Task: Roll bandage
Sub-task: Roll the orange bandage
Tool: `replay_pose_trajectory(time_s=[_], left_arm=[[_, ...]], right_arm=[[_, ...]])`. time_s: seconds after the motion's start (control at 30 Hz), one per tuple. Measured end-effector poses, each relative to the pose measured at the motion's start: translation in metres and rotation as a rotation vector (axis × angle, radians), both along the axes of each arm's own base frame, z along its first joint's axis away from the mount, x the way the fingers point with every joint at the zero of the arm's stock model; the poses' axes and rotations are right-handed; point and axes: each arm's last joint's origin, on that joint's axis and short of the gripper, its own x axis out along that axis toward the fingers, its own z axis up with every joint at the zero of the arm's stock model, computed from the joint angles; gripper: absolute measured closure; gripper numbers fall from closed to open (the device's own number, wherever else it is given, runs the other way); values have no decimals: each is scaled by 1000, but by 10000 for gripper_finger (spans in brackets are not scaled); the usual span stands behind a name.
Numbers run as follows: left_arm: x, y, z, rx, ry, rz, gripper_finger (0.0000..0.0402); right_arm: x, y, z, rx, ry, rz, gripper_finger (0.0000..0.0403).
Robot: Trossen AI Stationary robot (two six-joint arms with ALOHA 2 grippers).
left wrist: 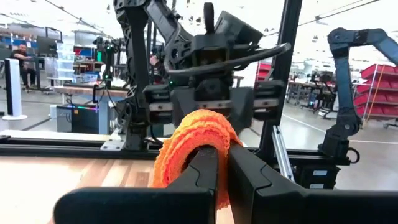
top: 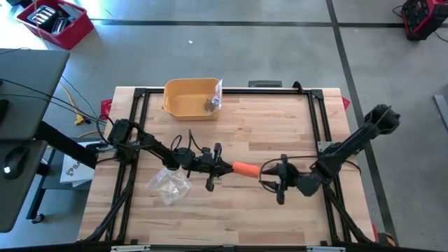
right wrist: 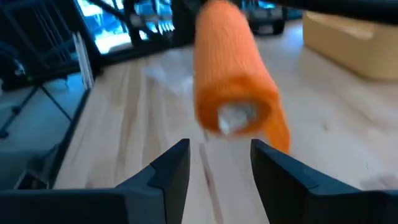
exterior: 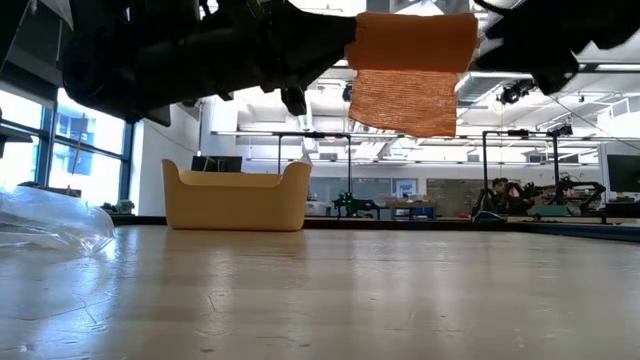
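High view: the bandage (top: 245, 169) hangs in the air between my two hands, over the middle of the table (top: 280, 122), its long axis running across from one hand to the other. My left hand (top: 222, 166) is clamped shut on the near end of the roll; in the left wrist view the orange coil (left wrist: 196, 140) sits pinched between my fingers (left wrist: 205, 171). My right hand (top: 269, 173) is just off the far end, jaws parted and holding nothing, with the roll's end face (right wrist: 235, 118) pointing straight at the gap between them. So the roll lies dead ahead of my right hand, end-on, and my judgement is that the next move depends on closing onto that end in line with the axis.

From the low view a loose flap (exterior: 405, 100) droops below the roll, well clear of the table.

The yellow bin (top: 190, 97) stands at the far edge, and a crumpled plastic bag (top: 168, 185) lies near my left arm. Neither stands between the hands; nothing blocks the short approach.
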Motion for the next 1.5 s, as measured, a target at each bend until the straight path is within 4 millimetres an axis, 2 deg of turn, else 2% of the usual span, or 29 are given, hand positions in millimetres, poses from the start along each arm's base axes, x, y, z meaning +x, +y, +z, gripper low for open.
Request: replay_pose_trajectory(time_s=[0.23, 0.63, 0.77, 0.93, 1.0, 1.17, 1.33, 1.5], left_arm=[[-1, 0, 2, -5, -24, 1, 394], [0, 1, 2, -4, -18, 8, 394], [0, 0, 2, -4, -19, 7, 394], [0, 1, 2, -15, -16, 10, 389], [0, 1, 1, -23, -11, 10, 378], [2, 4, -7, -22, 68, -2, 324], [4, 12, -18, 3, 181, -53, 263], [4, 13, -20, 69, 188, -108, 223]], right_arm=[[17, 8, 5, -116, -46, -40, 243], [15, 11, 12, -115, -93, -117, 247], [19, 5, 12, -117, -94, -148, 283], [20, 4, 12, -103, -94, -158, 372], [20, 3, 12, -77, -95, -165, 392], [19, 2, 6, 14, -65, -177, 395], [16, -4, -8, 123, -19, -147, 400], [17, -5, -9, 142, -23, -92, 401]])
